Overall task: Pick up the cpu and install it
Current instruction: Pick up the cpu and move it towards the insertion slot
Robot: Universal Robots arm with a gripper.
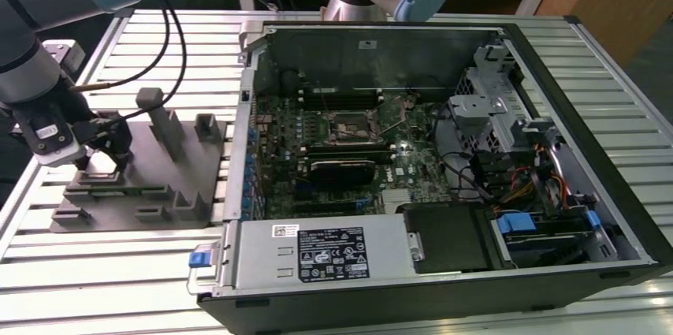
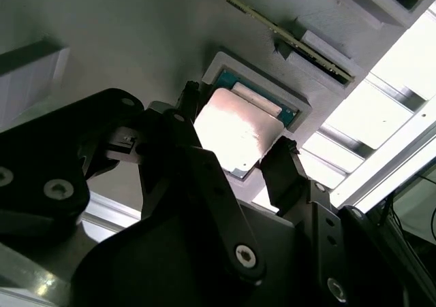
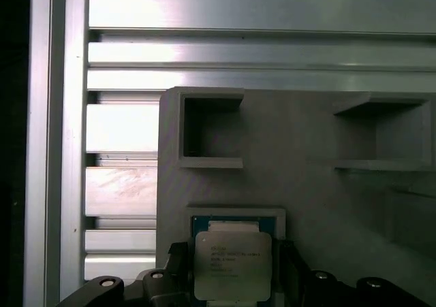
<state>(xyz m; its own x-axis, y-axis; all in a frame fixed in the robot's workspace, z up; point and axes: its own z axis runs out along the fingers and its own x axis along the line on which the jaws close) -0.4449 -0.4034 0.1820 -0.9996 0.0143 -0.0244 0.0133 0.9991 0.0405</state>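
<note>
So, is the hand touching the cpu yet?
Cannot tell. In both wrist views the hand straddles the cpu seated in its grey pocket, but neither shows contact or a gap plainly.

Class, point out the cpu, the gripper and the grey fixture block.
cpu [image 3: 233,266]: first wrist view, silver top.
gripper [image 2: 237,120]: second wrist view, midway between fingertips.
grey fixture block [image 1: 147,158]: exterior view, flat base.
</note>
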